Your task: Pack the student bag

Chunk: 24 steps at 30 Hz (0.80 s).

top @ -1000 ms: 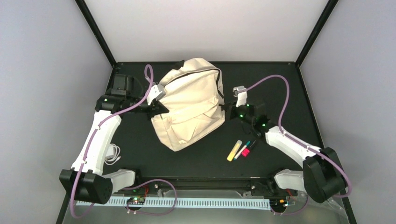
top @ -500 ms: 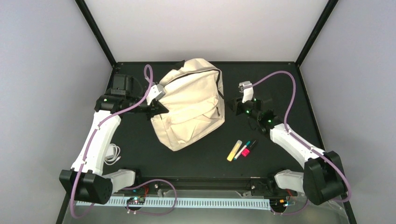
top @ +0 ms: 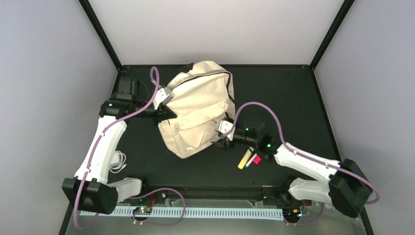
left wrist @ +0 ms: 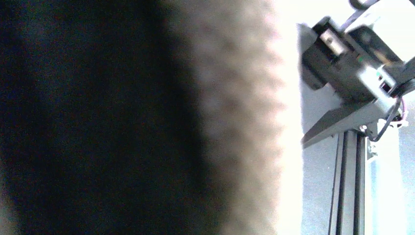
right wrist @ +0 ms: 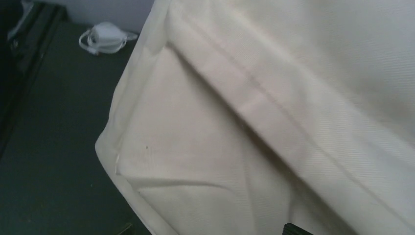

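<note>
The student bag (top: 200, 107), a cream fabric backpack, stands in the middle of the black table. My left gripper (top: 165, 113) sits at the bag's left edge, shut on the fabric. In the left wrist view blurred cloth (left wrist: 235, 122) fills most of the frame and hides the fingers. My right gripper (top: 221, 142) hovers at the bag's near right corner. The right wrist view shows the bag's front pocket and seam (right wrist: 254, 112) close up. Both fingertips show there, at the bottom edge, and the jaws stand wide open with nothing between them.
A yellow highlighter (top: 244, 158) and a pink marker (top: 256, 159) lie on the table beside the right forearm, partly covered by it. A white coiled cable (top: 117, 163) rests near the left arm, also visible as the cable (right wrist: 103, 39). A black part of my left arm stands back left.
My right gripper has let go at the bag's right side, opened, and swung forward and left to the bag's near right corner. The left arm has stayed in place.
</note>
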### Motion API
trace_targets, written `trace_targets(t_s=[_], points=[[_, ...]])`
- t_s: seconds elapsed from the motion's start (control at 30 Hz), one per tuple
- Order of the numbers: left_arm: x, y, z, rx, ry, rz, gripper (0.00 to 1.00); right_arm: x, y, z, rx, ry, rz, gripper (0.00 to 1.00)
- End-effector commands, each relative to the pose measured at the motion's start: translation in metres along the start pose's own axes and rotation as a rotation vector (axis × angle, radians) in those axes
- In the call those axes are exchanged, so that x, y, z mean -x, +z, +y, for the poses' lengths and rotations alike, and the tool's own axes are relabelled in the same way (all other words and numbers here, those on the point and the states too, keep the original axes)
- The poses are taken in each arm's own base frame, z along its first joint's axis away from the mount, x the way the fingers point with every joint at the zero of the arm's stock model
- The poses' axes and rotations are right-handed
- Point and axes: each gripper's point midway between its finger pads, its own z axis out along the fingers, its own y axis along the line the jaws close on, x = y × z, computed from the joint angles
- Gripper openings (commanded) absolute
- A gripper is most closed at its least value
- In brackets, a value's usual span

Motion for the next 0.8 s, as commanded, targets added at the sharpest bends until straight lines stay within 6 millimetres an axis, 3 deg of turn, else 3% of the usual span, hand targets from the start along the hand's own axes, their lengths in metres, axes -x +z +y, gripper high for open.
trace_targets(t_s=[0.0,0.2,0.27,0.43,0.63,0.77], points=[[0.034,-0.012,-0.005,-0.012,0.066,-0.096,0.02,0.006,0.025,-0.001,0.018,-0.271,-0.018,0.82],[0.033,-0.012,-0.007,-0.018,0.065,-0.093,0.02,0.018,0.061,-0.024,-0.017,-0.357,-0.028,0.89],[0.031,-0.011,-0.009,-0.025,0.073,-0.088,0.02,0.027,0.065,-0.031,-0.046,-0.376,-0.056,0.96],[0.03,-0.009,-0.013,-0.044,0.09,-0.078,0.02,0.049,0.067,-0.035,-0.04,-0.4,-0.106,1.0],[0.031,-0.01,-0.016,-0.054,0.108,-0.078,0.02,0.043,0.078,-0.043,-0.034,-0.416,-0.059,1.0],[0.034,-0.009,-0.018,-0.062,0.119,-0.083,0.02,0.029,0.087,-0.033,0.086,-0.423,0.017,1.0]])
